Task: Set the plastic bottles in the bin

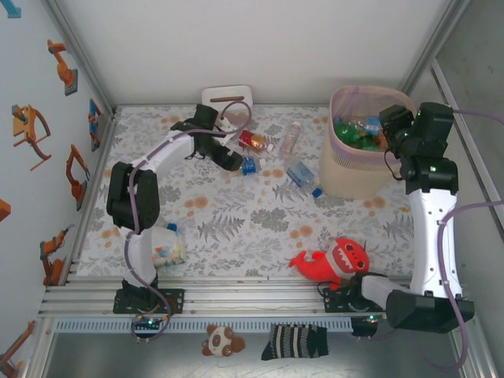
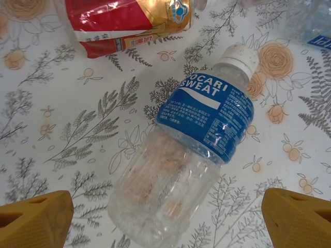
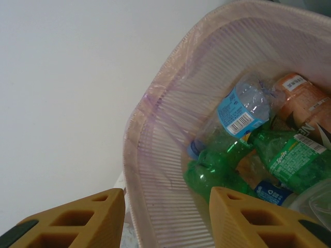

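The bottle (image 2: 181,170) under the left pincer (image 2: 165,221) was clear, glossy plastic. The bin (image 3: 160,155) under the right pincer (image 3: 168,222) was ribbed.

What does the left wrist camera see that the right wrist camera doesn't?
Left wrist view: a clear Pocari Sweat bottle with a blue label and white cap, lying on the flowery tablecloth, and a red-and-gold bottle beyond it. Right wrist view: the inside of the pink-lined bin, holding green bottles, a clear blue-labelled bottle and an orange bottle. Shared: yellow fingers at the bottom corners, the left gripper and the right gripper both open, gripping nothing.
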Robot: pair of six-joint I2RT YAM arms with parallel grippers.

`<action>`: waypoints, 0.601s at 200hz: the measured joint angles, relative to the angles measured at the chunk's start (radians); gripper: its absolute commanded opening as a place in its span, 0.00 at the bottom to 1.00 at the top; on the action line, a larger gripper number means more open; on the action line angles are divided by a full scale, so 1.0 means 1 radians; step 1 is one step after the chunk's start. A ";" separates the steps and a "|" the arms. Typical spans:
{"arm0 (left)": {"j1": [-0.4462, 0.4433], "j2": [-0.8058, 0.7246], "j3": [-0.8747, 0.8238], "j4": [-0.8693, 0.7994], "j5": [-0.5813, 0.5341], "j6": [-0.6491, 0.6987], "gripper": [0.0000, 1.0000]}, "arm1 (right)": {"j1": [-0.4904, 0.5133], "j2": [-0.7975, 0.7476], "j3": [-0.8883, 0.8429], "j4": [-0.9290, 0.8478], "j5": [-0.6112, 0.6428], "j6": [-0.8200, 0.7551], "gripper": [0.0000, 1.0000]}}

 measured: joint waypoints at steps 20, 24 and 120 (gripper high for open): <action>-0.001 0.055 0.019 0.003 0.014 0.013 0.93 | 0.000 -0.010 -0.008 -0.006 0.000 -0.006 0.46; -0.001 0.066 0.021 0.003 0.017 0.014 0.93 | 0.000 -0.013 -0.011 -0.006 0.000 -0.007 0.46; -0.036 0.127 -0.002 0.003 0.048 0.009 0.85 | 0.000 -0.044 -0.070 -0.027 -0.001 -0.014 0.46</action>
